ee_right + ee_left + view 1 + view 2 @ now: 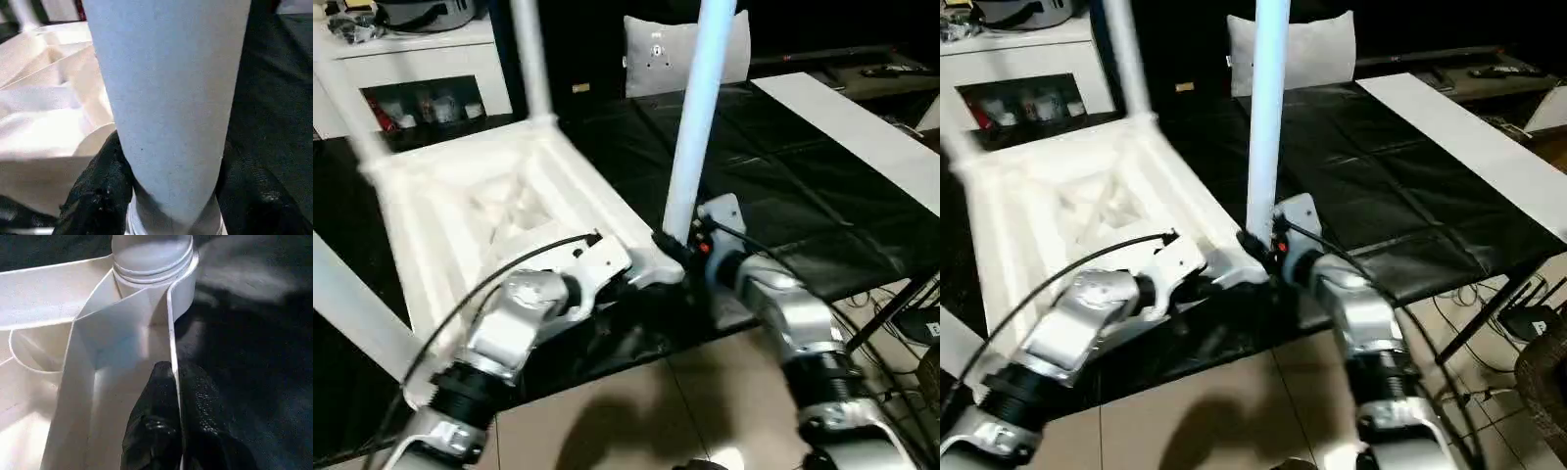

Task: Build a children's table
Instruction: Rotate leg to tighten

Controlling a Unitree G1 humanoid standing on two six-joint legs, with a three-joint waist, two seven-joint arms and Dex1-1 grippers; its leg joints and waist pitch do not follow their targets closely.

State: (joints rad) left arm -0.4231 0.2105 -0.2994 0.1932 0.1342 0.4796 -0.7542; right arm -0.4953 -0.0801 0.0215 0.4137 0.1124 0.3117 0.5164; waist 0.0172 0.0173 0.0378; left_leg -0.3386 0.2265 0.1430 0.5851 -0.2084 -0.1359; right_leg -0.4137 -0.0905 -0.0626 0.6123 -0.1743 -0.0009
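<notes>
The children's table lies upside down on the black work surface. Its ribbed white underside faces up. One long white leg stands upright in the near corner socket. My right gripper is shut on this leg just above the socket, a black finger on each side of it. My left gripper is shut on the top's thin rim right beside that corner. Three more legs rise at the other corners, one at the far corner.
A white cabinet stands at the back left and a white cushion at the back middle. A long white board lies across the work surface's right side. Cables hang over the tiled floor at the right.
</notes>
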